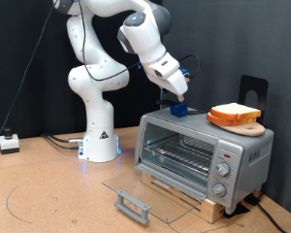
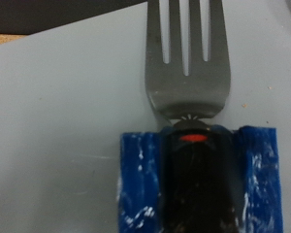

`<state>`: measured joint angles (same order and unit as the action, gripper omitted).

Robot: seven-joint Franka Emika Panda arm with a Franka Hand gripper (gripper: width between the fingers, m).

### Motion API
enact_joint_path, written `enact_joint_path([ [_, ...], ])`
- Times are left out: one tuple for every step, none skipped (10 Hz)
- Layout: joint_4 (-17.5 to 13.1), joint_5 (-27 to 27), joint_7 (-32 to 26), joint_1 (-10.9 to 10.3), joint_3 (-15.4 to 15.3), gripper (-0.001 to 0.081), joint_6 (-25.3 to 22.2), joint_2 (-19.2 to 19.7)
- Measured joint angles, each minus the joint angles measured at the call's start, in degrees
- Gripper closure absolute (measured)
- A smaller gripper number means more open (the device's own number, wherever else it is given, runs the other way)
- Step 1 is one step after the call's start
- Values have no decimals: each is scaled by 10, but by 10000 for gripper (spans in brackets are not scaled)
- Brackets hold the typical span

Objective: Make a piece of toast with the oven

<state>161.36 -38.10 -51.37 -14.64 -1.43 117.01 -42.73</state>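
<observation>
Toast [image 1: 234, 112] lies on a thicker wooden board [image 1: 239, 123] on the roof of the oven [image 1: 202, 155], toward the exterior view's right end of that roof, above the column of knobs. Glass door [image 1: 145, 190] of the oven is fully folded down onto the desk [image 1: 39, 194], so the wire rack [image 1: 179, 152] inside is exposed and nothing lies on it; the bread is not yet in the oven. Pincer [image 1: 178, 100] hangs over the other part of the roof, toward the exterior view's left of the board, and its tip is at a small blue block [image 1: 180, 111] that sits on the roof. In the wrist view a metal fork [image 2: 186, 60] stretches away from the camera over the grey roof surface, its tines pointing away from the hand and its dark handle lying in the blue holder [image 2: 199, 180]. I cannot tell how wide the fingers stand, or whether they press on the handle, because they do not show clearly in either picture. From the pincer the toast lies sideways along the roof, toward the exterior view's right, near but apart. The slice is flat and nearly square, so it has no real long axis; the fork's long axis, I judge, runs roughly across the roof.
</observation>
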Motion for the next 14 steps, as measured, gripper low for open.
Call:
enact_joint_path([
  [1, -8, -7, -4, -4, -4, 12, 12],
  [2, -17, -13, -8, -9, -4, 25, 25],
  [2, -24, -17, -12, -15, -4, 38, 37],
  [2, -31, -22, -16, -19, -4, 51, 50],
  [2, -35, -26, -18, -24, -4, 60, 61],
  [2, -40, -33, -22, -26, -4, 68, 72],
  [2, -46, -39, -25, -27, -4, 73, 80],
  [0, -51, -48, -28, -29, -4, 74, 85],
  [0, -55, -55, -30, -29, -4, 74, 87],
  [-1, -58, -58, -32, -30, -4, 74, 87],
  [-2, -58, -59, -34, -30, -4, 74, 87],
  [-2, -58, -59, -34, -30, 119, 74, 87],
  [-2, -58, -58, -34, -30, 258, 74, 88],
  [-2, -58, -57, -34, -30, 395, 74, 89],
])
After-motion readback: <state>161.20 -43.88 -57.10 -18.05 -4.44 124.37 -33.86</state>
